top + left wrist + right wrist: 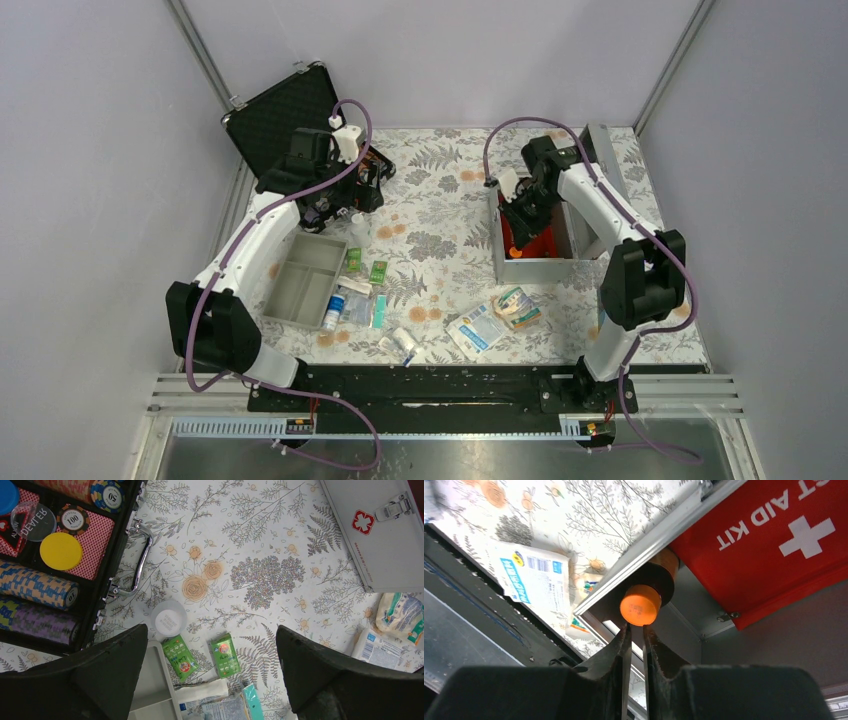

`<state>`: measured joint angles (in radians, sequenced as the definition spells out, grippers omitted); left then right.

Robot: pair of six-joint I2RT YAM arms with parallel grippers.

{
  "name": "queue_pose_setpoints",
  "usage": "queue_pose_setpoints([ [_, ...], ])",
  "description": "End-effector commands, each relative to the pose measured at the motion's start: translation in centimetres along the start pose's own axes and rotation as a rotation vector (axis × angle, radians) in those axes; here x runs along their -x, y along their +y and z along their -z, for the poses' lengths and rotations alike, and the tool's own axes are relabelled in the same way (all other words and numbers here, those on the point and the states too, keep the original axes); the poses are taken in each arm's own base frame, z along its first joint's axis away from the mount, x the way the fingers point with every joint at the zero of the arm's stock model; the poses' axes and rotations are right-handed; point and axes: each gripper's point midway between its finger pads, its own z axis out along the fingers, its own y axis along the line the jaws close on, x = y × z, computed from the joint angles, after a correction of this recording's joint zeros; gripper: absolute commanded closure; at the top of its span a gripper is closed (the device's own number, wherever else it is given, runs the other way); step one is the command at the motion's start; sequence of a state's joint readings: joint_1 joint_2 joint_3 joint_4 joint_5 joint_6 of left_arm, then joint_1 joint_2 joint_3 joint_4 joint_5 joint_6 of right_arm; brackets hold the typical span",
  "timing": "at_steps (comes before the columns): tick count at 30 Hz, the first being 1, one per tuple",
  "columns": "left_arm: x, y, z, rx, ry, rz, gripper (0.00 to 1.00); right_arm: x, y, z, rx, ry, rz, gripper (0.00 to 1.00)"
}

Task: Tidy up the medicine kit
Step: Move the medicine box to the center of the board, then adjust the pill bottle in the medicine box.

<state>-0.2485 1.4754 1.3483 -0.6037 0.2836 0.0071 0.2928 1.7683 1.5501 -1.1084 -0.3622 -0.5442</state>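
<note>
Your table [440, 190] wears a floral cloth. On it you have the black chip case [280, 115] far left, a grey tray [303, 280] beside two green sachets [224, 655], the medicine kit [535, 268] standing open at right — and loose packets [477, 330] near the front edge.

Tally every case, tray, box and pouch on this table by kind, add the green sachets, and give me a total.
Black foam-lined case: 1
Grey divided tray: 1
Silver metal medicine kit: 1
Red first-aid pouch, inside the kit: 1
Green sachets: 2
Total: 6
</note>
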Motion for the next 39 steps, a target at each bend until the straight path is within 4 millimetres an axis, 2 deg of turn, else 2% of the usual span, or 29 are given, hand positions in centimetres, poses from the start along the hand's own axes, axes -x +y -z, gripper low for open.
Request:
queue_pose_setpoints([
  [1, 1.7, -0.3, 0.9, -0.006, -0.066, -0.014, 0.01, -2.0, -1.8, -0.8, -0.082, 0.087, -0.018, 0.81],
  [6, 1.9, -0.2, 0.7, -0.007, -0.068, -0.013, 0.02, -4.5, -6.9, -1.1, -0.289, 0.204, -0.042, 0.84],
  [8, 1.9, -0.2, 0.6, -0.010, -0.066, -0.013, 0.02, -5.5, -9.1, -0.5, -0.383, 0.241, -0.063, 0.84],
  [10, 2.0, -0.2, 0.6, -0.010, -0.066, -0.012, 0.01, -5.3, -9.6, 0.1, -0.393, 0.215, -0.094, 0.84],
  [11, 1.9, -0.2, 0.6, -0.011, -0.066, -0.012, 0.01, -4.7, -9.2, 0.5, -0.375, 0.175, -0.106, 0.85],
  [13, 1.9, -0.2, 0.6, -0.011, -0.066, -0.011, 0.02, -3.1, -7.0, 1.1, -0.266, 0.078, -0.092, 0.81],
  [17, 1.7, -0.2, 0.5, -0.013, -0.064, -0.010, 0.01, -0.9, -2.3, 2.4, -0.069, -0.071, -0.068, 0.59],
  [18, 1.7, -0.2, 0.5, -0.015, -0.064, -0.011, 0.01, -0.6, -1.6, 2.5, -0.040, -0.094, -0.076, 0.54],
  [21, 1.7, -0.3, 0.6, -0.016, -0.067, -0.012, 0.01, 0.0, -0.3, 2.5, 0.026, -0.120, -0.119, 0.50],
  [28, 1.7, -0.3, 0.9, -0.013, -0.072, -0.013, 0.02, -0.2, -1.2, 0.9, 0.031, -0.066, -0.164, 0.52],
  [35, 1.6, -0.2, 1.0, -0.007, -0.072, -0.012, 0.01, -0.9, -1.0, -0.5, 0.053, -0.025, -0.140, 0.52],
  [39, 1.6, -0.3, 1.0, -0.007, -0.073, -0.014, 0.01, -1.6, -1.9, -1.2, 0.011, 0.011, -0.160, 0.55],
])
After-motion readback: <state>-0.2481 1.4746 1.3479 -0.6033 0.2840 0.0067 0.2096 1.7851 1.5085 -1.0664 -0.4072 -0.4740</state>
